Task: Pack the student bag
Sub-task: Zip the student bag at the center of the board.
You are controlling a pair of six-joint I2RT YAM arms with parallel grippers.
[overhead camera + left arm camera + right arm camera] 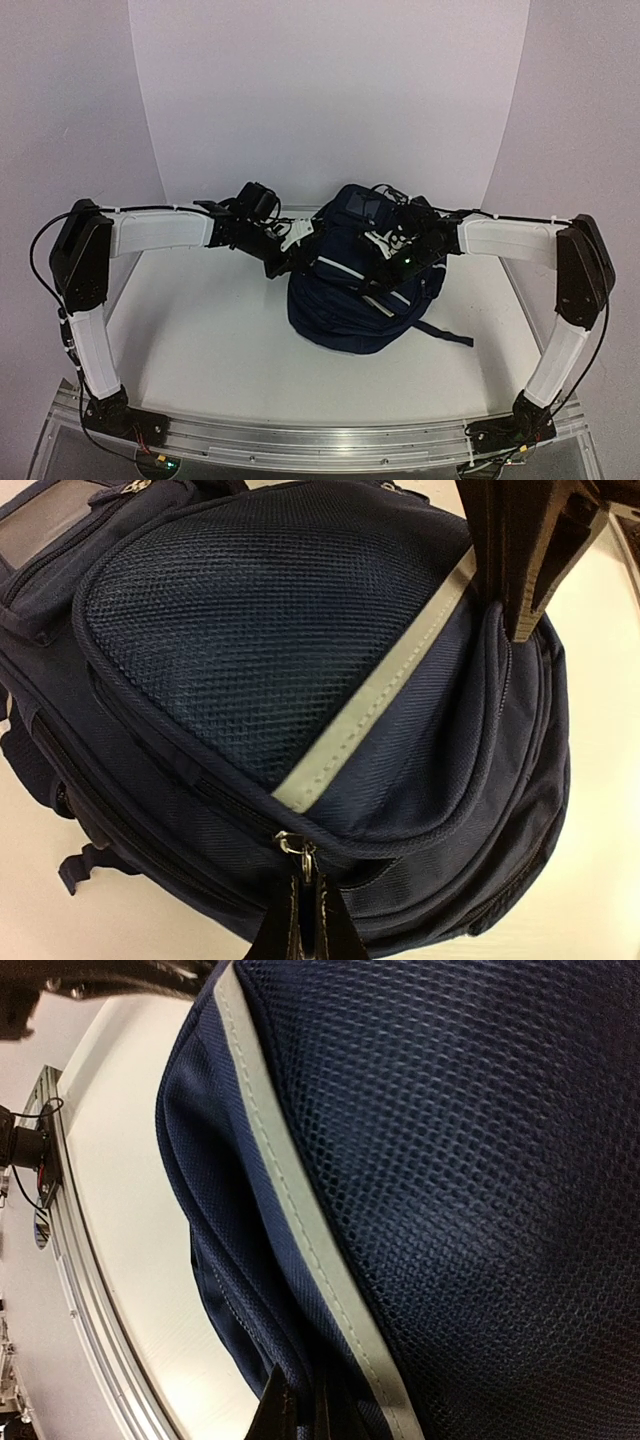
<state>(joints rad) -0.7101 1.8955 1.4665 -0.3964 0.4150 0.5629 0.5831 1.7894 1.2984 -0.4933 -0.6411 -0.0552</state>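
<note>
The navy-blue student bag (pixel 355 300) lies in the middle of the white table, its mesh front panel and grey reflective stripe (pixel 380 695) facing up. My left gripper (pixel 283 262) is at the bag's left side. In the left wrist view its fingers (pixel 305 895) are shut on the metal zipper pull (pixel 298 852) of a front pocket. My right gripper (pixel 398 268) is on the bag's right upper side. In the right wrist view it (pixel 300 1395) is pinched on a fold of bag fabric beside the stripe (pixel 300 1220). Its fingers (pixel 520 570) also show in the left wrist view, holding the bag's edge.
A dark strap (pixel 448 335) trails from the bag to the right on the table (pixel 200 340). An aluminium rail (pixel 320 445) runs along the near edge with both arm bases. A white curved backdrop stands behind.
</note>
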